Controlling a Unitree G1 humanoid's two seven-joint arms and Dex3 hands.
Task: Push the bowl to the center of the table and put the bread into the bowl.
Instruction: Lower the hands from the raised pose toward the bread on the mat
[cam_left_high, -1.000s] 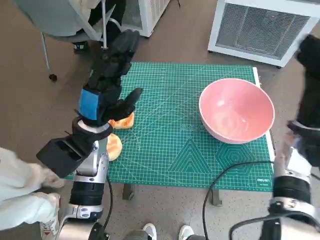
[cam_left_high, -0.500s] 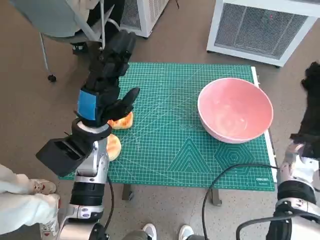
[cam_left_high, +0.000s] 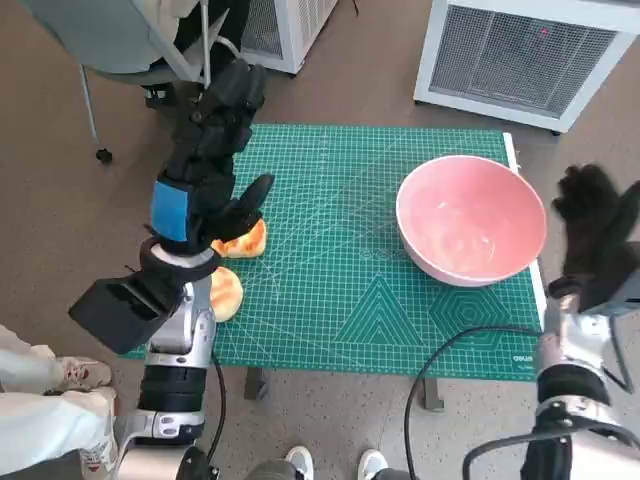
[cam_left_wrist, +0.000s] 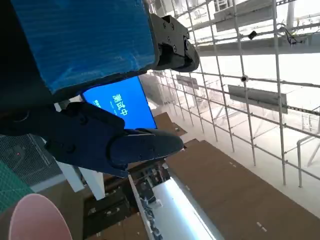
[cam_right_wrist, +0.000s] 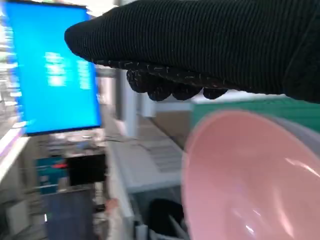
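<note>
The bowl (cam_left_high: 472, 219), pink and empty, stands on the right part of the green cutting mat (cam_left_high: 340, 300), close to the mat's right edge, so it is not yet at the center of the table. The step in hand looks to be the push. To do it well, the right hand (cam_left_high: 597, 232) should meet the bowl's outer wall low and flat, on the side away from the center, and press slowly and evenly toward the middle of the mat (a push high on the rim could tip the bowl, I think).

The right hand is just beside the bowl's right side, beyond the mat's edge. Its gloved fingers are spread and point forward, and it holds nothing. Whether it touches the bowl I cannot tell; there seems to be a narrow gap.

The left hand (cam_left_high: 215, 150) is raised above the left part of the mat, with fingers stretched out and nothing in them. Under it lie two pieces of bread, bread (cam_left_high: 244, 240) partly hidden by the hand and a second piece (cam_left_high: 226, 293) near the mat's left edge.
</note>
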